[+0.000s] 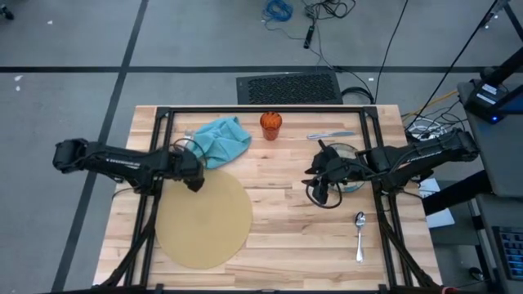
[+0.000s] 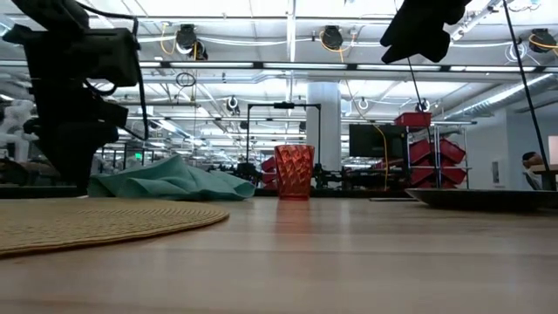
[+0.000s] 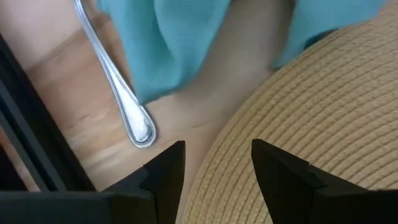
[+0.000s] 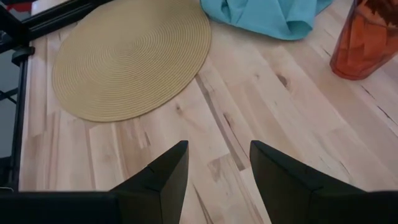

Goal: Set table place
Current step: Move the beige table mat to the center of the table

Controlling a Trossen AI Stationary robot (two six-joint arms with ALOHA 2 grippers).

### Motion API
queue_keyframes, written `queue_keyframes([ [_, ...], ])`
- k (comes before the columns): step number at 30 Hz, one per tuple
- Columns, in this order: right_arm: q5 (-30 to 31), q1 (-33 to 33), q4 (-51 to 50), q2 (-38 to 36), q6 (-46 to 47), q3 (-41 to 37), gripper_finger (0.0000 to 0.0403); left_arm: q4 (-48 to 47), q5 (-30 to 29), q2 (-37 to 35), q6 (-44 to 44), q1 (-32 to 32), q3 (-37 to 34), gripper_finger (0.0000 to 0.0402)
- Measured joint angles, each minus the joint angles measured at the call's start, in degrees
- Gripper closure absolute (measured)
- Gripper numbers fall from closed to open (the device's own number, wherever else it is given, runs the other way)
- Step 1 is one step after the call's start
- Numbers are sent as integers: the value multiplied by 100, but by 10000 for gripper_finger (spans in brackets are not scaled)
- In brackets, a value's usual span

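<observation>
The round tan mat lies on the table's near left. The teal napkin lies crumpled at the mat's far edge, with a metal utensil's handle sticking out from under it. My left gripper is open, low over the mat's far left rim. My right gripper is open and empty, raised over bare table beside the blue-green dish. The orange cup stands upright at the far middle. A spoon lies at the near right.
Another metal utensil lies on the table at the far right, beyond the dish. The table's black frame bars run along its far edge and down both sides. Bare wood lies between the mat and the spoon.
</observation>
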Motion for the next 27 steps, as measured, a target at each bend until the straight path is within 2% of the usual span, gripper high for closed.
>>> queue_keyframes([
  [12,-6,118,-6,0,-14,-2,238,415,975,2,914,1131,-56,230],
  [14,-8,198,-10,0,-11,-2,238,627,1242,2,917,1208,-234,230],
  [21,-10,477,-20,0,14,-2,238,1001,1515,17,714,1214,-542,232],
  [24,-10,531,-71,0,117,-2,238,1302,1939,17,586,1068,-555,253],
  [27,-5,564,-145,0,218,-2,238,1898,2606,21,427,799,-566,309],
])
